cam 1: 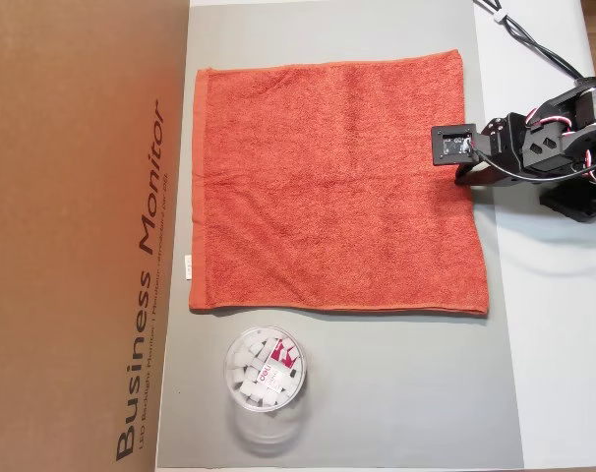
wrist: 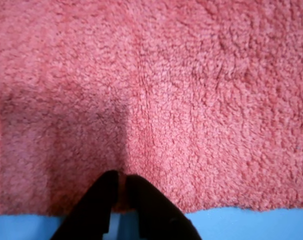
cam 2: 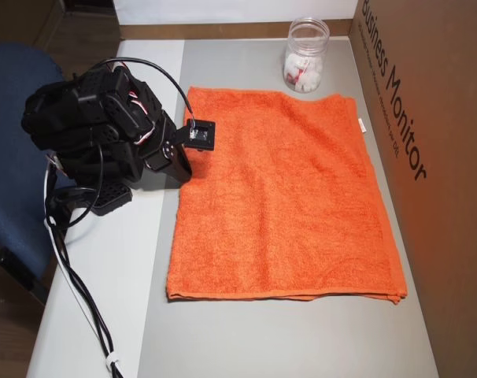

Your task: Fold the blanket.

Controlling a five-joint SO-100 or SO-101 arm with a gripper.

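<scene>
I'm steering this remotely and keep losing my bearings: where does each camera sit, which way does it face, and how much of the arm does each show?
An overhead view: straight above, looking down on the blanket; the arm enters from the right, gripper at the blanket's right edge.
Wrist view: on the arm, close over the terry cloth; only the dark fingers show, closed just above the hem.
Another overhead view: high, angled, arm on the left.
Both overhead views share the tub and cardboard box.

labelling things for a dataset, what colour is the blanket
Orange-red terry cloth, plain with no pattern. The blanket shows best in an overhead view, lying flat on the grey mat.
</scene>
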